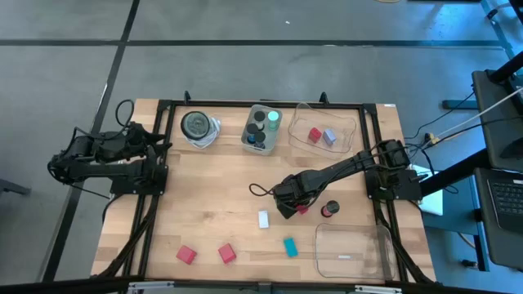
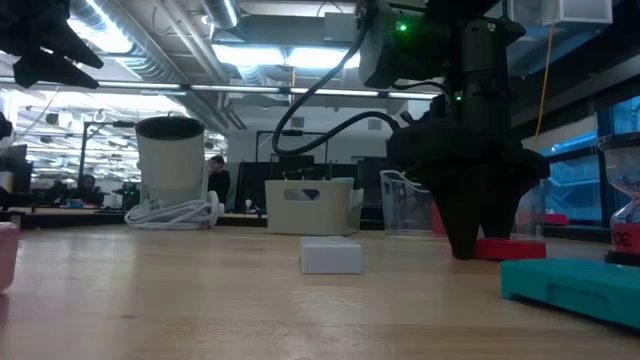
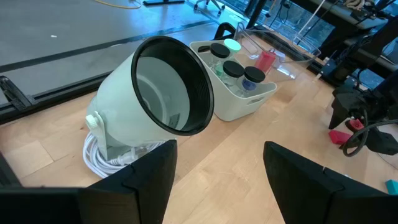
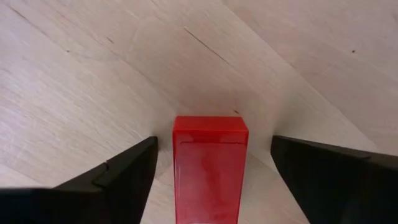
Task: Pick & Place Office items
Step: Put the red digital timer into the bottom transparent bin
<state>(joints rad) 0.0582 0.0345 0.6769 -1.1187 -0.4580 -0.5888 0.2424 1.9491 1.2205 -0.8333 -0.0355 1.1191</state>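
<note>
Right gripper (image 4: 210, 180): down at the table, fingers apart either side of a red block (image 4: 209, 163) — apparently not yet touching it.
Left gripper (image 3: 217, 180): parked at the table's left edge — fingers spread, nothing between them.

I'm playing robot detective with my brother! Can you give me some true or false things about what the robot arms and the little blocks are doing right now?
1. The right gripper is down at a red block on the table. True: its open fingers stand either side of the block, with gaps showing.
2. The left gripper is holding a teal block. False: it is open and empty, parked near the white lamp.
3. The white block lies on the bare table. True.
4. The far clear tray is empty. False: it holds a red block and a lavender block.
5. Two red blocks lie near the front edge. True.
</note>
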